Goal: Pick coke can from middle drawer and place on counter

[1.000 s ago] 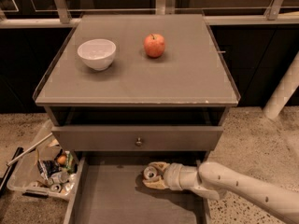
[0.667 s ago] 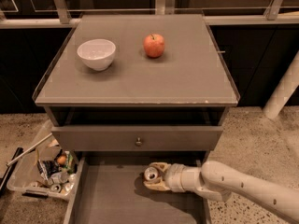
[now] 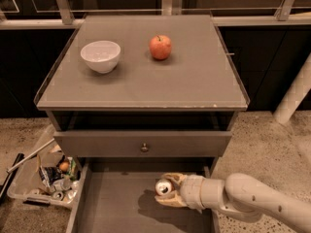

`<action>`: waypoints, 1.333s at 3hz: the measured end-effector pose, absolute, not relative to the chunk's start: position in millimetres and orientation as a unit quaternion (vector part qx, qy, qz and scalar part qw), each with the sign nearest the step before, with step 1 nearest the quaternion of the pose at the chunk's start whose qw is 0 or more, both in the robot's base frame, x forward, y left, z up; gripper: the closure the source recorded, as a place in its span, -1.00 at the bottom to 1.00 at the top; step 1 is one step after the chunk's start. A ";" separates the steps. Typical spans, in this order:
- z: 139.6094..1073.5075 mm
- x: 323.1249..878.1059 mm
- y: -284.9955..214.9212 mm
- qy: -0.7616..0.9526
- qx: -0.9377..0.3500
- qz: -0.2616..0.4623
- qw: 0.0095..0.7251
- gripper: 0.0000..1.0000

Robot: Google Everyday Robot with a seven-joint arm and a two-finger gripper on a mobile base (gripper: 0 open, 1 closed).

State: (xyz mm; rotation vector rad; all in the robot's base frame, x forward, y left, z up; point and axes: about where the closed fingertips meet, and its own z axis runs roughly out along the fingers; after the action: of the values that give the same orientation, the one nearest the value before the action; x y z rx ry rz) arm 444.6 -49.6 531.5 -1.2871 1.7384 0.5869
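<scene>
The counter [image 3: 194, 81] stands above the open drawer [image 3: 112, 208] — there, below the counter's front edge, the gripper [image 3: 165, 190] is clamped on the can [image 3: 164, 186], which has edged slightly rightward since a second ago — grasp apparently made, lift to counter pending.

Looks like a test lab to me: grey counter [image 3: 194, 81] on speckled concrete floor [image 3: 272, 135], clear litter bin [image 3: 29, 188] at its left foot. My gripper [image 3: 166, 191] clasps the coke can [image 3: 163, 187] below its front.
</scene>
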 end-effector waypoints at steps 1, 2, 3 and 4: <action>580.0 435.4 -55.1 0.692 -0.522 0.225 0.444 1.00; 631.4 440.9 -54.5 0.682 -0.535 0.215 0.449 1.00; 678.7 450.6 -49.9 0.673 -0.553 0.204 0.447 1.00; 767.2 488.6 -59.1 0.664 -0.566 0.178 0.456 1.00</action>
State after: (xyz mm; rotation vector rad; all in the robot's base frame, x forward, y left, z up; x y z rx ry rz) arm 488.6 -59.1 767.2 -1.3956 1.6365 0.4401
